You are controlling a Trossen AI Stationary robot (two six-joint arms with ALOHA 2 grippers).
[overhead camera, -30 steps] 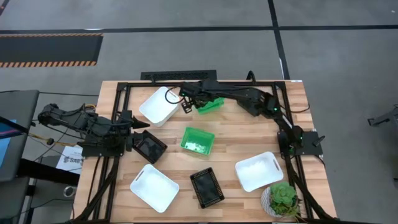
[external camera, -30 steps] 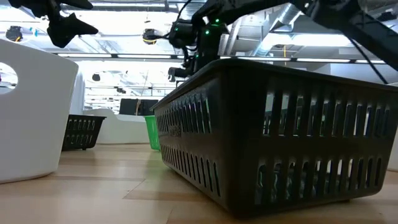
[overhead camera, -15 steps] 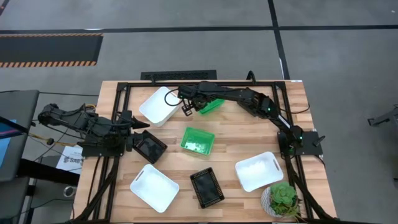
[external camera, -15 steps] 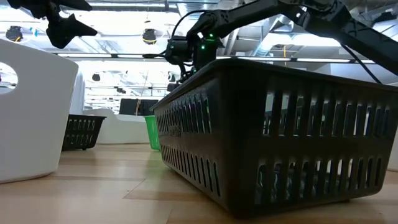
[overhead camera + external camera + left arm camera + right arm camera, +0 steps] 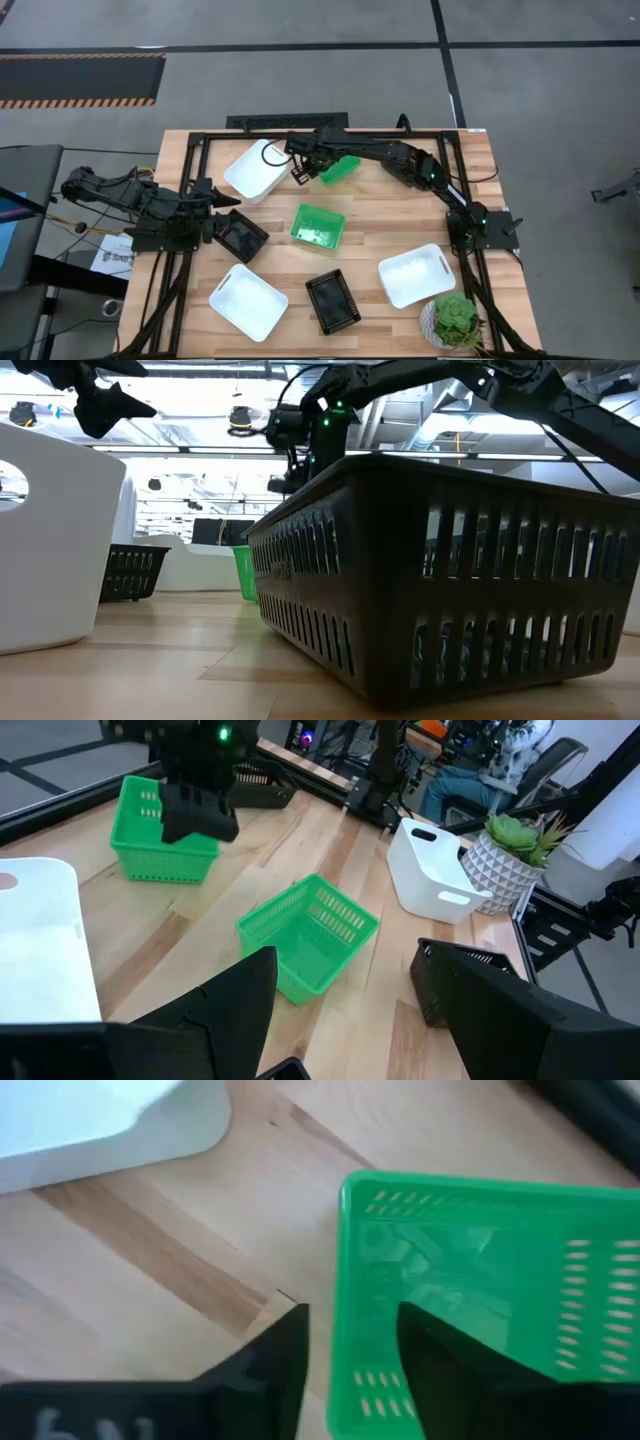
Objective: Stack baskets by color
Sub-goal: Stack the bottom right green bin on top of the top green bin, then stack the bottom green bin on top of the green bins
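My right gripper (image 5: 299, 172) hangs open over the far middle of the table, at the left end of a green basket (image 5: 340, 168) that stands on the wood. In the right wrist view its fingers straddle that basket's end wall (image 5: 348, 1310), one inside and one outside, with a gap on each side. A second green basket (image 5: 318, 224) sits at mid-table. My left gripper (image 5: 214, 196) waits open at the left edge, above a black basket (image 5: 240, 236). A white basket (image 5: 252, 170) lies just left of the right gripper.
Near the front edge stand a white basket (image 5: 248, 301), a black basket (image 5: 332, 303), another white basket (image 5: 416, 275) and a potted plant (image 5: 455, 321). A black frame (image 5: 300, 133) borders the table's far and side edges. Bare wood lies between the two green baskets.
My right gripper has opened and let go of the far green basket's end wall. The basket stays on the table where it was. The gripper has rolled a little at the wrist.
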